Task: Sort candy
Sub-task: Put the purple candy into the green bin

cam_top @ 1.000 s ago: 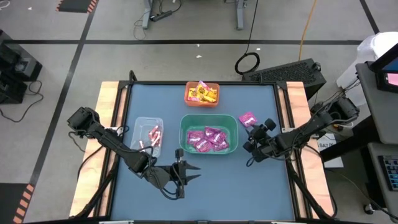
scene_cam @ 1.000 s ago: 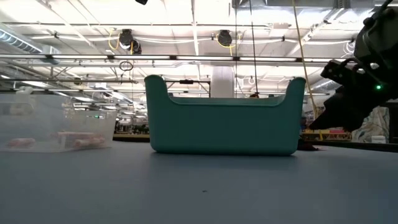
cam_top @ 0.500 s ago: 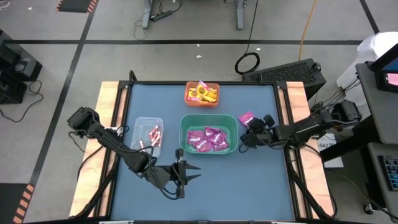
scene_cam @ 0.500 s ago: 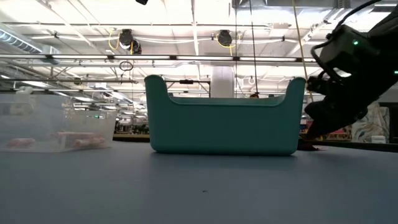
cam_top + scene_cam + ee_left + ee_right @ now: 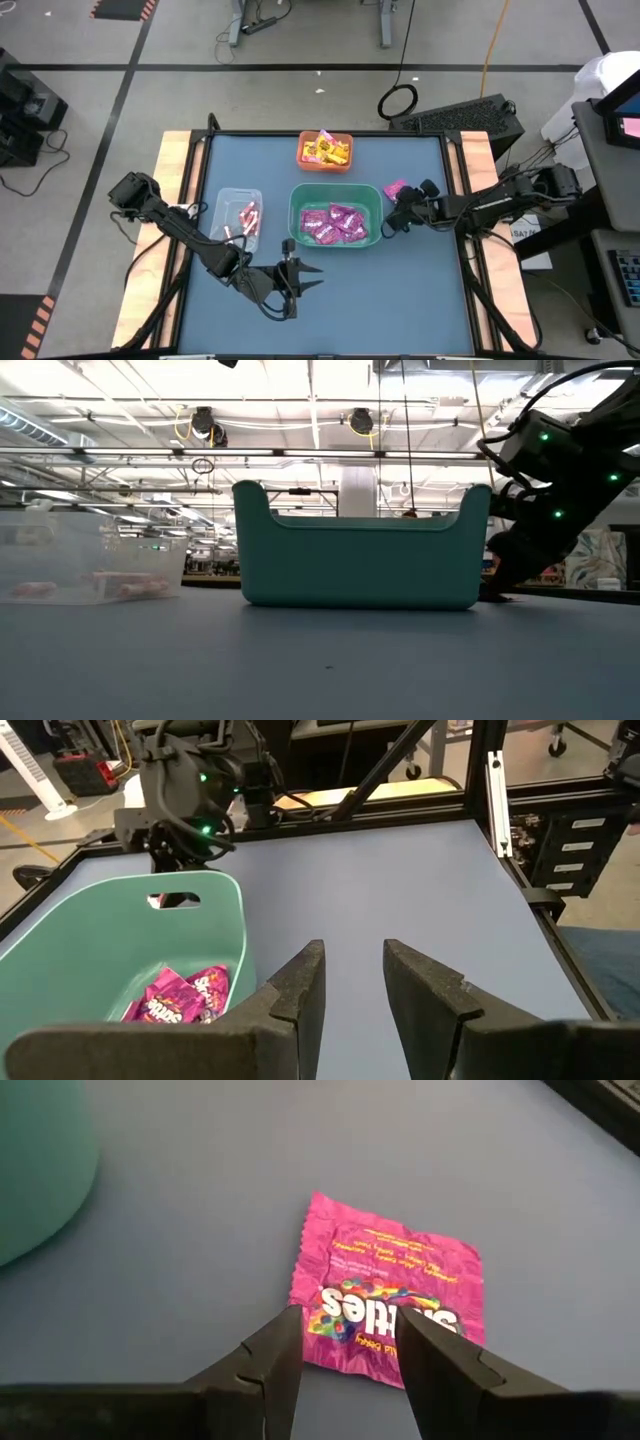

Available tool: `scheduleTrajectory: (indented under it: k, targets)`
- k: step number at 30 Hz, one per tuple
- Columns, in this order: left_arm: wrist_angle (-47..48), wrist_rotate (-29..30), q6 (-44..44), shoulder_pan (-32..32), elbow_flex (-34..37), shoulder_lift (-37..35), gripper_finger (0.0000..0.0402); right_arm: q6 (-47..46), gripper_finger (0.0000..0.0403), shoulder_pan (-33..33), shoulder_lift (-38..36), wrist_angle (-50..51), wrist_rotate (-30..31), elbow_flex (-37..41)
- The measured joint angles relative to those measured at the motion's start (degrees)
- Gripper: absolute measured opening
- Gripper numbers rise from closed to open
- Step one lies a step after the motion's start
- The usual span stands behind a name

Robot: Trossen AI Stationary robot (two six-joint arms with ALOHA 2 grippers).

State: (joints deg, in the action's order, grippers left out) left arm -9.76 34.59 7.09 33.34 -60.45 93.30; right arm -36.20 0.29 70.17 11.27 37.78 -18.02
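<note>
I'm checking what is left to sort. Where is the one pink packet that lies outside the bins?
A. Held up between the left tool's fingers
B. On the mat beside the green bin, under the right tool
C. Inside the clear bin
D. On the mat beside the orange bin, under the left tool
B: the pink packet lies flat on the mat beside the green bin, with the right tool open just above it.

Bright overhead lights, sharp, soft shadows

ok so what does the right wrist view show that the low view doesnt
Only the right wrist view: the loose magenta packet flat on the table, the right gripper open just above its near edge. Only the low view: the clear bin holding pink sticks, and the room's ceiling. Both: the green bin and the blue tabletop.
</note>
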Motion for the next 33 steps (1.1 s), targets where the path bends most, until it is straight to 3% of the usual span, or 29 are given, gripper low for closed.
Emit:
scheduleTrajectory:
  k: [11,21,33]
  targets:
    - [0.0,0.0,0.0,0.0,0.0,0.0,0.0112,2.9,0.0127,-4.2,0.0,-0.8,-4.2,0.0]
    - [-0.1,0.0,0.0,0.0,0.0,0.0,0.0112,2.1,0.0009,-6.3,0.0,-0.8,-10.8,0.0]
    - [0.0,0.0,-0.5,0.0,0.0,0.0,0.0112,-8.5,0.0008,-4.4,-2.7,0.8,-23.5,-0.2]
